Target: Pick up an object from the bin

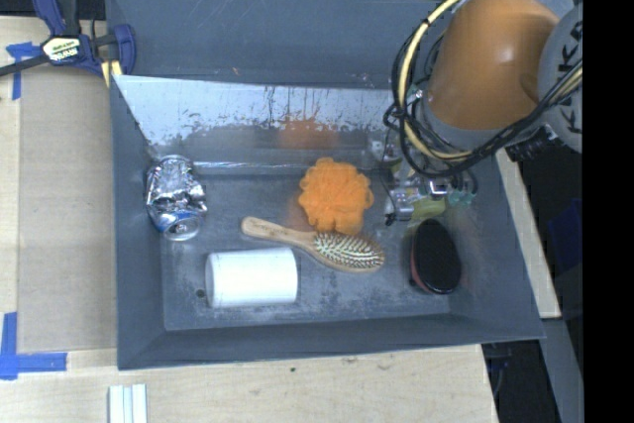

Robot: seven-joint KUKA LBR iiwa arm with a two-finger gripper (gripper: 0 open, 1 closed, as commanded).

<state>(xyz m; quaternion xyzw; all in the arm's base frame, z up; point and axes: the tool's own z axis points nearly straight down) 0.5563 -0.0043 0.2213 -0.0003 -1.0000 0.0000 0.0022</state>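
Note:
My gripper (400, 201) hangs low at the right side of the bin, mostly hidden under the arm's orange cover. It sits just right of a fluffy orange bath sponge (335, 194) and just above a black oval brush (434, 256). A wooden hairbrush (319, 244) lies in front of the sponge, its bristle head pointing toward the black brush. I see nothing held in the gripper.
A white cylinder (252, 276) lies near the bin's front wall. A crushed silver can (175, 196) stands at the left. The arm and its cables cover the bin's right back corner.

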